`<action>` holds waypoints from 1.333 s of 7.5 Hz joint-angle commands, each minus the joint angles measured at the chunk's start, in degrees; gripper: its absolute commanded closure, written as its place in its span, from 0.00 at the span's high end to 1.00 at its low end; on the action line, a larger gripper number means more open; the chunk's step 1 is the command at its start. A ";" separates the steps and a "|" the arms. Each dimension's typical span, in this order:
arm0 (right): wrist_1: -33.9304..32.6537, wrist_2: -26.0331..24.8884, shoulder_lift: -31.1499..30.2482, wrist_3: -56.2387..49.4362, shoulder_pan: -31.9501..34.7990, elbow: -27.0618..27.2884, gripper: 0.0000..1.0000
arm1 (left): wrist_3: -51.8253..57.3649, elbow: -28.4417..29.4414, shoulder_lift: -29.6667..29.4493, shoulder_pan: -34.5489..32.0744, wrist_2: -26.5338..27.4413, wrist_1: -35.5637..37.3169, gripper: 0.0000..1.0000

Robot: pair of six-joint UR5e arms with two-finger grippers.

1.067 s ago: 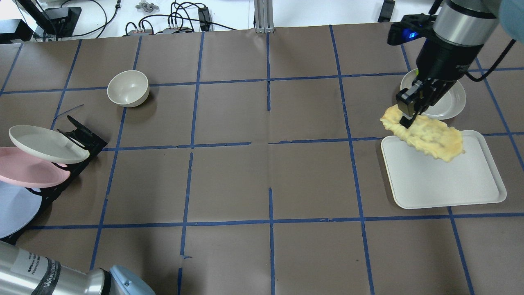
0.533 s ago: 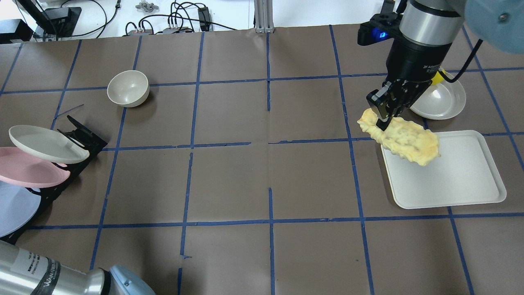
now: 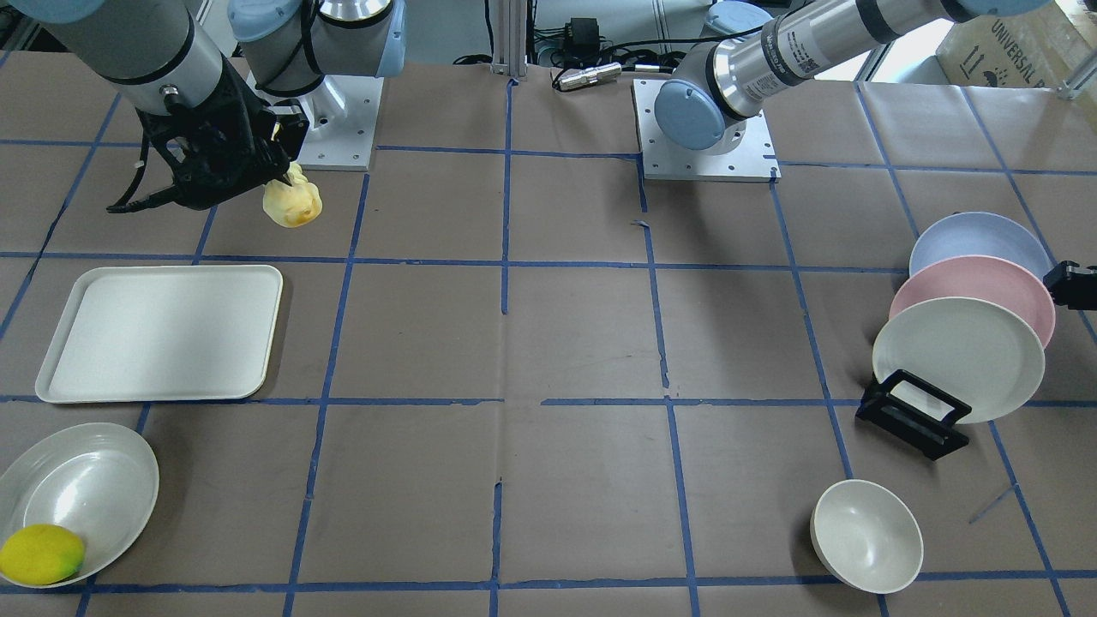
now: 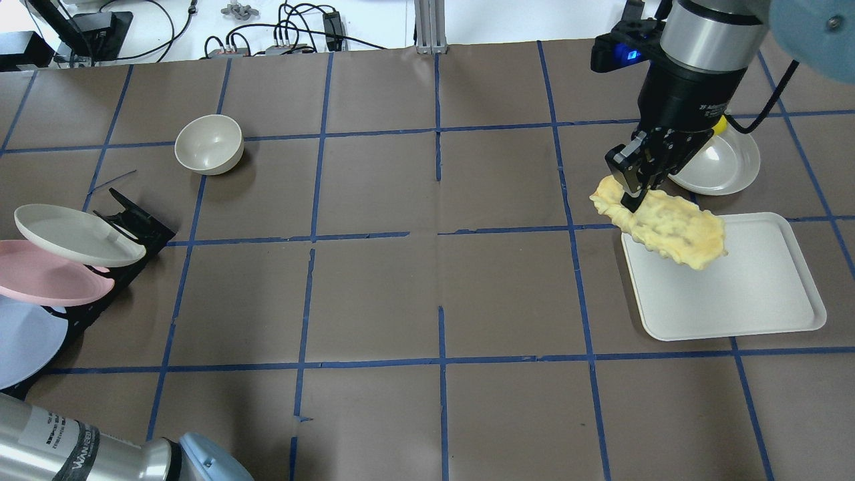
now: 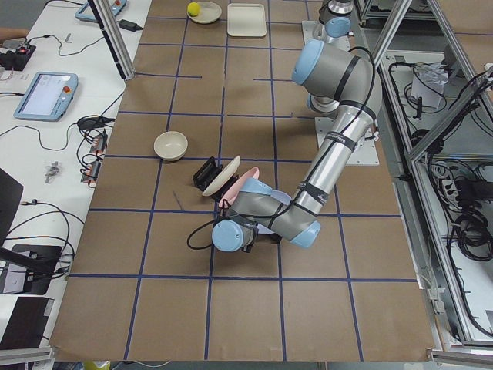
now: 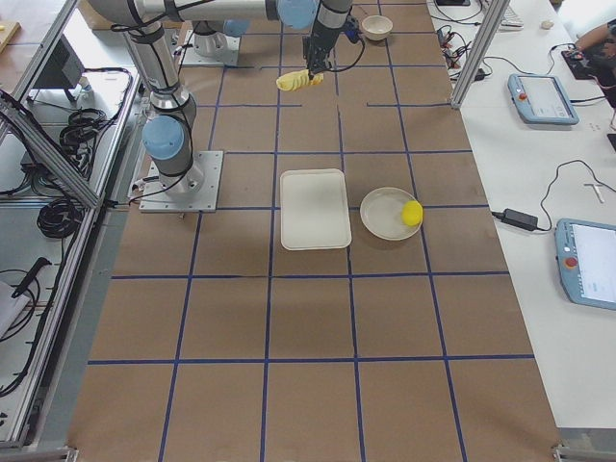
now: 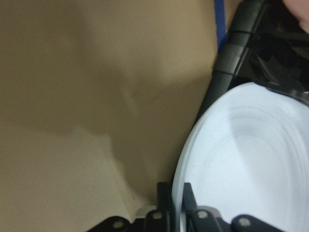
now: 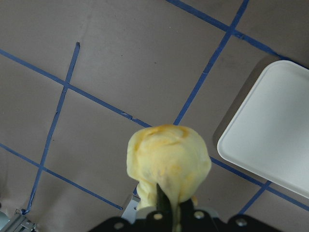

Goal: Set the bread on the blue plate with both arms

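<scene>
My right gripper [image 4: 631, 197] is shut on one end of the bread [image 4: 668, 227], a pale-yellow flaky roll. The bread hangs in the air over the far left corner of the white tray [image 4: 735, 294]. In the right wrist view its browned end [image 8: 166, 159] points down at the table. The blue plate [image 4: 27, 341] leans in a black rack [image 4: 133, 224] at the table's left edge, nearest the robot. In the left wrist view my left gripper [image 7: 176, 203] is shut on the rim of the blue plate [image 7: 251, 164]. The overhead view shows only the left arm's forearm.
A pink plate [image 4: 47, 274] and a cream plate [image 4: 73, 234] stand in the same rack beyond the blue one. A cream bowl [image 4: 208, 143] sits at the far left. A white dish [image 4: 725, 160] with a lemon [image 3: 41, 554] lies beyond the tray.
My right gripper has carried the bread to the left, from over the tray's far edge to its far left corner, then slightly back right. The left arm and the plates have not moved.
</scene>
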 commanded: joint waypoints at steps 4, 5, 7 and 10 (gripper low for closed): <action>-0.42 -0.29 -0.90 0.19 0.01 0.41 0.09 | 0.60 -1.06 6.06 0.02 -0.10 -3.07 0.09; -0.60 -0.20 -0.90 0.02 0.01 0.41 0.10 | 0.60 -2.20 8.78 0.02 -0.10 -4.12 0.09; -0.60 -0.20 -0.90 -0.16 0.01 0.41 0.10 | -0.27 -7.62 18.42 -0.15 -0.19 -7.80 0.09; -0.60 -0.12 -0.81 -0.25 0.01 0.32 0.12 | -7.63 -21.52 35.83 -5.93 -3.26 -7.39 0.09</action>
